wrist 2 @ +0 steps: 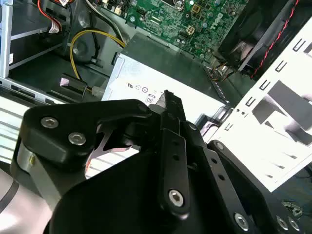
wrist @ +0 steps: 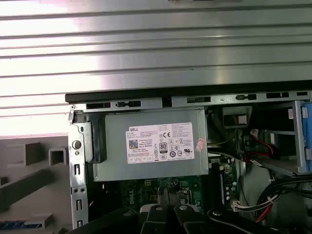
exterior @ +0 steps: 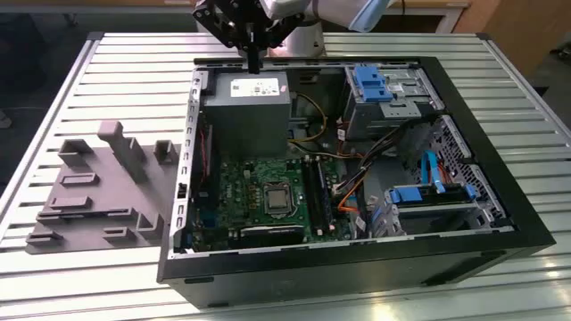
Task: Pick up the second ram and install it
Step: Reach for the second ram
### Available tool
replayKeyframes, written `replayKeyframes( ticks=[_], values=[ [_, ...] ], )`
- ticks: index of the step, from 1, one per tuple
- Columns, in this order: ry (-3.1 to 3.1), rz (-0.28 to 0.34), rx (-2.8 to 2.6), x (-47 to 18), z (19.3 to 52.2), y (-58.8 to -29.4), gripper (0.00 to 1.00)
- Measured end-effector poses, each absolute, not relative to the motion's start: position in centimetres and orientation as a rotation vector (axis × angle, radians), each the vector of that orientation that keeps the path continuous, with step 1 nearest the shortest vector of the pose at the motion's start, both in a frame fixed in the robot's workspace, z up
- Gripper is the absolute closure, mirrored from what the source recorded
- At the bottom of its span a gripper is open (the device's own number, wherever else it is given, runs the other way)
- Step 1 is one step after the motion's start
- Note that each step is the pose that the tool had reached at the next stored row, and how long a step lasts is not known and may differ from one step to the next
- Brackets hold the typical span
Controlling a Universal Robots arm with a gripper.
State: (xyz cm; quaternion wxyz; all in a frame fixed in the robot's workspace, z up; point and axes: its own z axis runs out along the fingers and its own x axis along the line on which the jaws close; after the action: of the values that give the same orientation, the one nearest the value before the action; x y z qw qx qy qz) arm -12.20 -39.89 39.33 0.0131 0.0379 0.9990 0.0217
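Observation:
My gripper (exterior: 253, 45) hangs over the far edge of the open computer case (exterior: 357, 267), above the grey power supply (exterior: 245, 107). Its fingers are shut on nothing and point straight down. In the second wrist view the black fingers (wrist 2: 170, 146) meet over the power supply's label (wrist 2: 141, 90), with nothing between them. The long black memory slots (exterior: 314, 194) lie on the green motherboard (exterior: 259, 194), nearer the case's front.
A grey moulded tray (exterior: 98, 194) lies on the slatted table at the exterior view's left of the case. Blue drive cages (exterior: 375, 83) and loose cables (exterior: 357, 180) fill the case's right side. A fan (wrist 2: 258, 34) sits beside the motherboard.

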Motion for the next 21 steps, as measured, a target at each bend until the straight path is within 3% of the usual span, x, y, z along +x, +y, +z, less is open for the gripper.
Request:
replayKeyframes(
  ticks=[21],
  values=[
    [3.113,0.068,0.118,-12.98,39.33,-39.89,0.89]
  ],
)
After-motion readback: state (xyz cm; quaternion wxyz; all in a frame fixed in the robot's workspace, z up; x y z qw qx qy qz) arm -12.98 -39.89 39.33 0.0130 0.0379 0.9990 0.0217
